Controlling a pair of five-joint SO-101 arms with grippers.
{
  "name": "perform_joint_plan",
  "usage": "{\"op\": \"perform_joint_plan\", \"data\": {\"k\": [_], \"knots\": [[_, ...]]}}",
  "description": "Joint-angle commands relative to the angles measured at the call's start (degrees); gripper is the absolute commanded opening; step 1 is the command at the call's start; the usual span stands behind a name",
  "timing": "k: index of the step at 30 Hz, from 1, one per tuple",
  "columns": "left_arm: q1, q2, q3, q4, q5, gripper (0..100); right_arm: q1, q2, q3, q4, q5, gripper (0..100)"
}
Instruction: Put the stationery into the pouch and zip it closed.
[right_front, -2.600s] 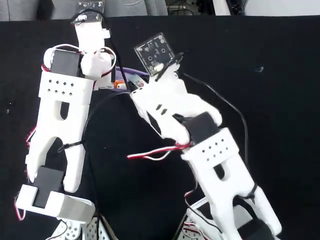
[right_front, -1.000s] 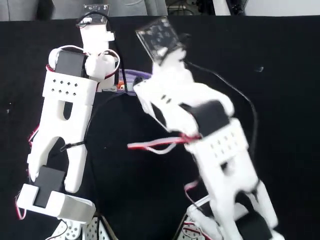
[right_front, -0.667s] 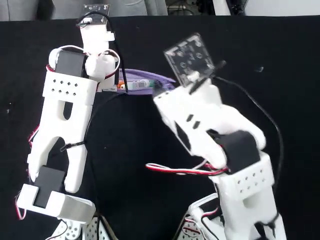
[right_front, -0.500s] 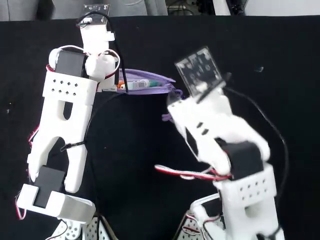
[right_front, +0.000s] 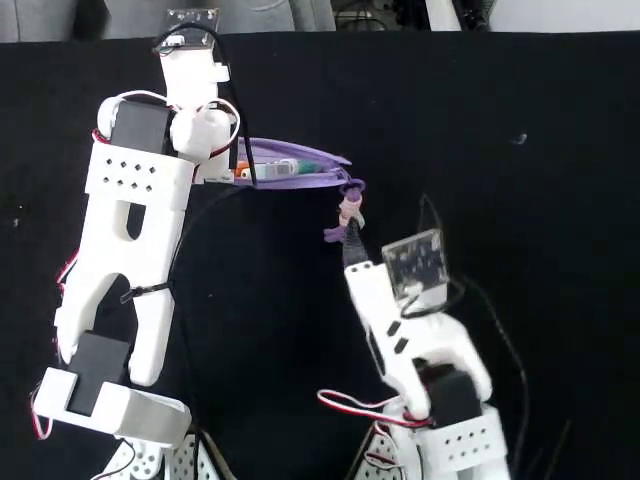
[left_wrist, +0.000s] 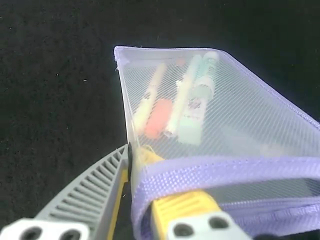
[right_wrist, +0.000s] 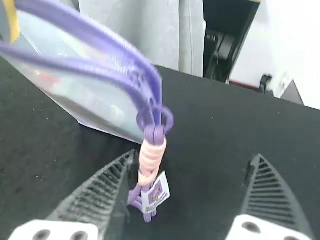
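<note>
Right gripper (right_wrist: 194, 162): nearest to us, well above the black table (right_front: 520, 200). Its jaws are spread wide and hold nothing.
Zip pull (right_wrist: 151, 152): in the high view it is at 12 o'clock of that gripper. It is a beaded charm with a small tag, hanging just beside one finger and not pinched.
Pouch (left_wrist: 225, 115): a purple-edged mesh pouch lying at 10 o'clock of the pull, with the slider at the end nearest the right arm.
Stationery (left_wrist: 192, 107): pens and a stick-shaped piece show through the mesh, inside the pouch. We see none loose on the table.
Left gripper (left_wrist: 137, 155): at the pouch's 9 o'clock end, clenched on the purple rim.
Progress: we judge the filling done and the slider at the end of its run. The purple bands look parted near the slider, so we cannot confirm a full seal.
Left to do: check the closure, then let go of the rim.
Around: a red-and-white cable (right_front: 350, 400) by the right arm's base, and a grey curtain (right_wrist: 150, 30) beyond the far table edge.
Obstructions: the charm dangles between the open fingers and could snag.
</note>
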Motion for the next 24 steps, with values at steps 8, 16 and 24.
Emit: {"op": "perform_joint_plan", "data": {"k": [8, 16, 24], "knots": [[0.66, -1.05, -0.57, -0.79, 0.70, 3, -5.01, -4.62, 7.16, -10.46, -1.76, 19.1], [0.75, -1.05, -0.57, -0.70, 0.70, 3, 0.53, -3.56, 7.16, -13.80, -8.97, 19.8], [0.75, -1.05, -0.40, -0.79, 0.70, 3, -2.02, -3.56, 7.16, -13.98, -9.05, 19.8]]}}
